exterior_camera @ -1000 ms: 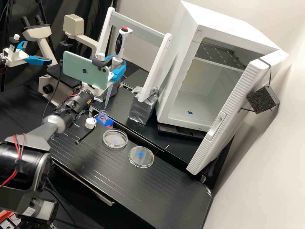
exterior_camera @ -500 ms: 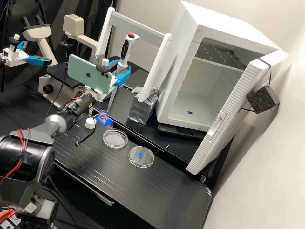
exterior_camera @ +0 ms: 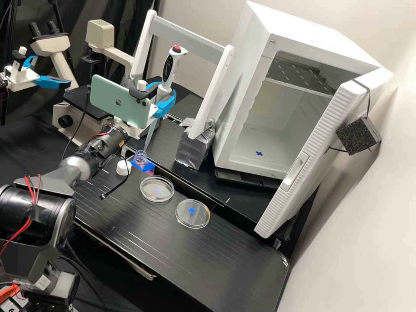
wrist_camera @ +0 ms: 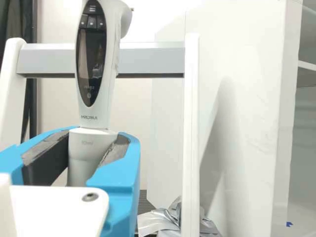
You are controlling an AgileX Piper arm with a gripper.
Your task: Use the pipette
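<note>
The pipette [exterior_camera: 170, 65] is in the gripper [exterior_camera: 163, 94], well up above the open bottle [exterior_camera: 143, 165], and the whole matter turns on how its narrow tip lies to that bottle's mouth. The blue fingers are drawn in on either side of the pipette's pale lower body, parted only by its thickness; in the wrist view the dark pad [wrist_camera: 49, 155] of one finger faces it from one side and the grey pad [wrist_camera: 114, 149] of the other from the opposite side. The red button stands above the fingers and the tip runs down below them, so the long axis crosses the grip and points toward the bottle. That axis looks near upright in the wrist view; the high view shows it slanting, much as the white stand [exterior_camera: 211, 93] beyond the bottle does. The tip's end is close by the bottle's rim, seemingly a touch above it and toward the stand side; whether it is squarely over the mouth or a little behind it, I cannot tell. The white cap [exterior_camera: 124, 167] sits just beside the bottle. My judgement is that the job is at lining up for a draw: a small sideways correction, then a straight descent along the pipette's length. Going down off-centre could catch the rim, bend the tip or tip the bottle over.
</note>
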